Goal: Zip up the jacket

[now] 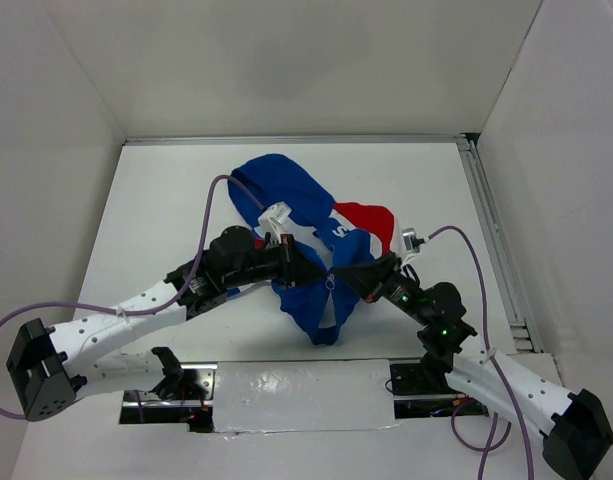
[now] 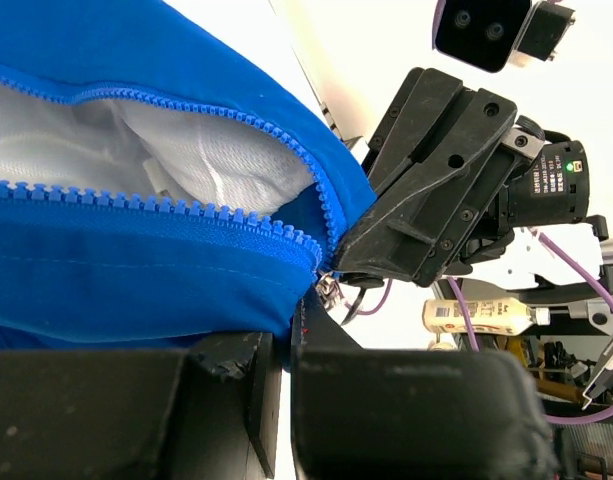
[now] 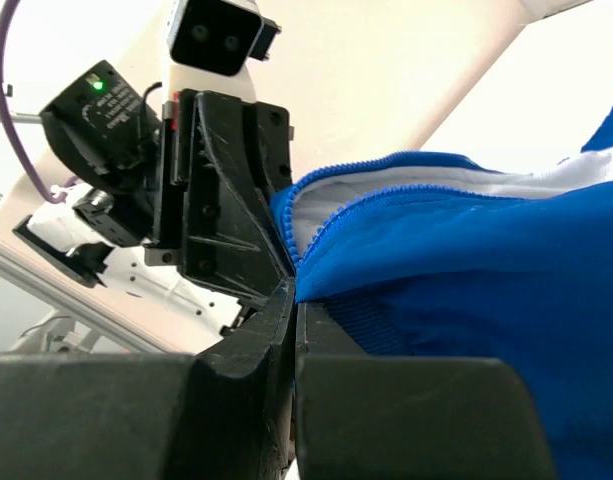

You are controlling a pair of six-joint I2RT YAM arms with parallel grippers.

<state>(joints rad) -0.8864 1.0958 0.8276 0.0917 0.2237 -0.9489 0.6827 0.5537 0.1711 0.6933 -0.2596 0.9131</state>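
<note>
Blue, thin cloth makes up the jacket, with red and white panels near the chest. It lies in the middle of the worktop, its lower front gathered up where the two arms meet. It looks light and limp, likely to fold, drape and slide rather than hold a shape. Closing the zip should therefore need one side pinned taut while the other draws the slider.

Inside shows a white lining, faintly sheened and crumpled. The teeth are small blue plastic, in two rows parted in a long V. They meet at a small metal slider low on the front, so most of the zip is open.

The left end effector has its jaws nearly together with blue hem running into them just by the slider; I judge it to be pinching the jacket there. The right end effector is clamped flat on the fabric edge at the foot of the zip, tip to tip with the left.

The best hold for closing is probably the slider's pull tab, though it is small, slick and easy to lose. The hem below would serve as the anchor. Too hard a tug could bunch lining into the teeth.
</note>
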